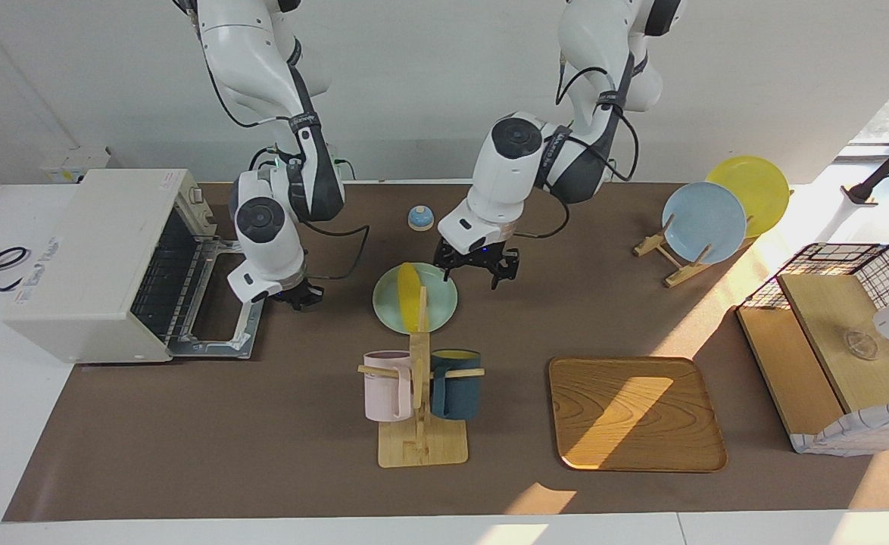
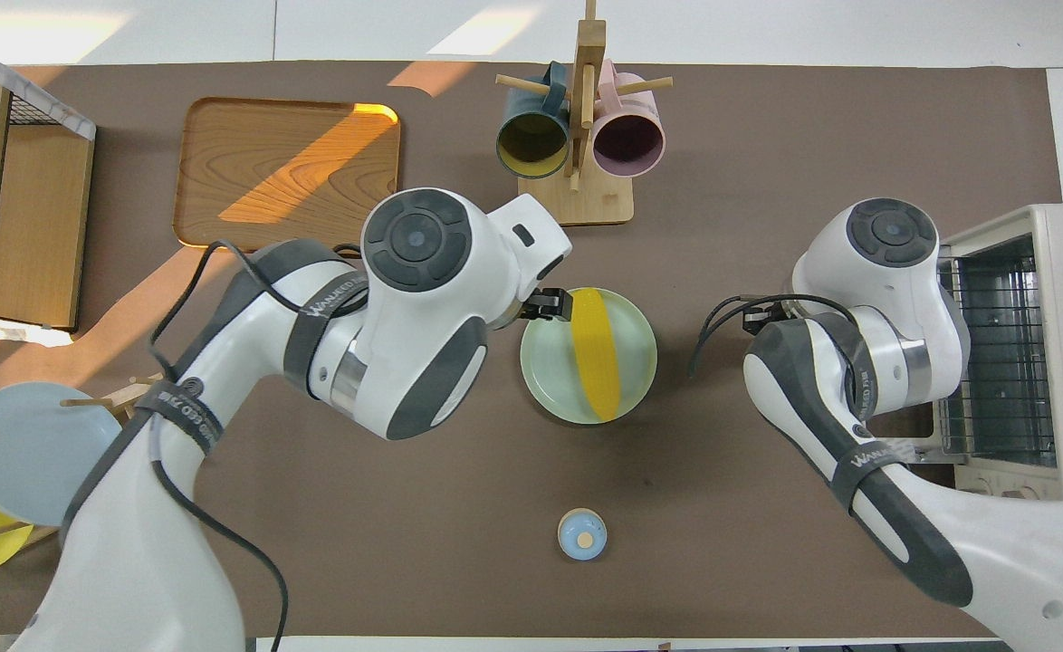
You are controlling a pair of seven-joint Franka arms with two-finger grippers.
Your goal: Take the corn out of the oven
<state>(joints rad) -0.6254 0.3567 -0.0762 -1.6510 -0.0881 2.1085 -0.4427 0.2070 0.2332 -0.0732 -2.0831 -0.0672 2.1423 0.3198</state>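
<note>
Brown mat over white table (sunlit patches), white wall.

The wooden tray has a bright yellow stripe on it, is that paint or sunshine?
Sunshine: in the facing view a slanted patch of light crosses the tray and the mat beside the plate rack; in the overhead view the same bright band lies across the tray, with its shaded corners darker.
</note>
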